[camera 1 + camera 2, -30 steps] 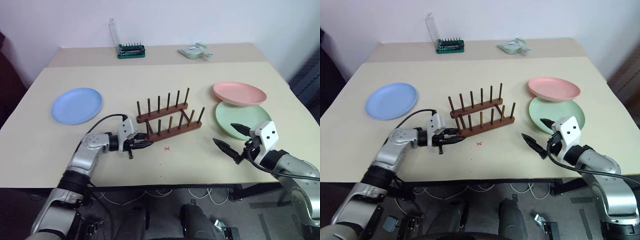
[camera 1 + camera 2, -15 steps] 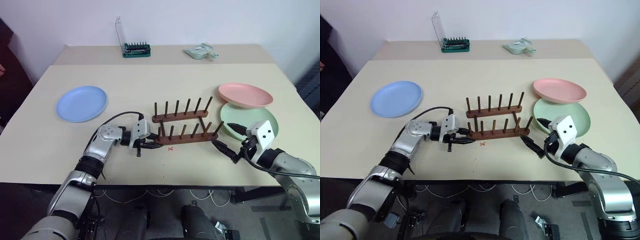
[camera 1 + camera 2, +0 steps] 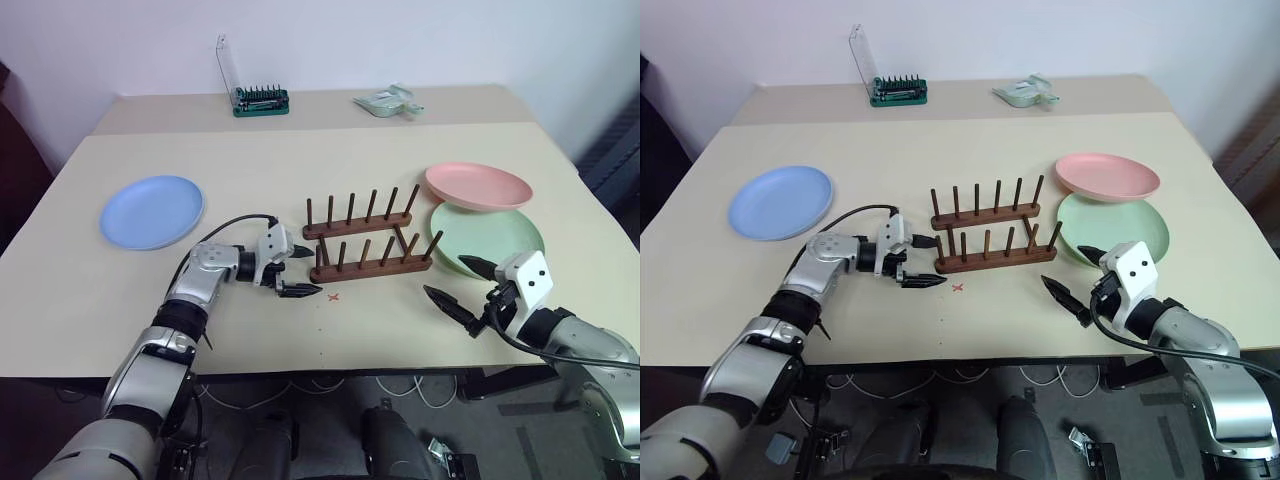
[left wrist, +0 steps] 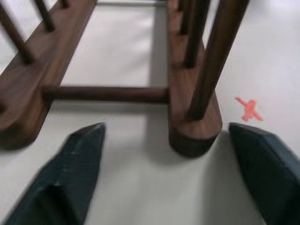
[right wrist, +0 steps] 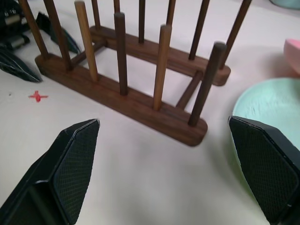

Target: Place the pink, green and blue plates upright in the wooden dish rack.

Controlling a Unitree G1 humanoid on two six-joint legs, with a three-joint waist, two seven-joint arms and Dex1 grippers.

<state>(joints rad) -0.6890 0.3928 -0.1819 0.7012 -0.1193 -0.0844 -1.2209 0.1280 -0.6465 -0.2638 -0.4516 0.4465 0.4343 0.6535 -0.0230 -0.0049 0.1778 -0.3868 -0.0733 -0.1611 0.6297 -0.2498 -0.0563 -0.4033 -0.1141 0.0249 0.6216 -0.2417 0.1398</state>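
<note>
You see the dark reddish-brown wooden rack (image 3: 367, 236), two rails of thin upright pegs, empty, with your left gripper (image 3: 297, 271) and right gripper (image 3: 462, 285) both spread wide.

This looks like a lab or test room rather than a home kitchen. Two plain beige tables (image 3: 300, 170) stand pushed together against a bare white wall (image 3: 400, 40). A green case of screwdriver bits (image 3: 261, 100) with its clear lid up sits at the far edge, beside a pale green packet (image 3: 388, 101) (its contents cannot be made out). A small red cross (image 3: 334, 296) is marked on the tabletop. Loose cables (image 3: 300, 390) trail over the grey floor (image 3: 520, 420) beneath the table.
</note>
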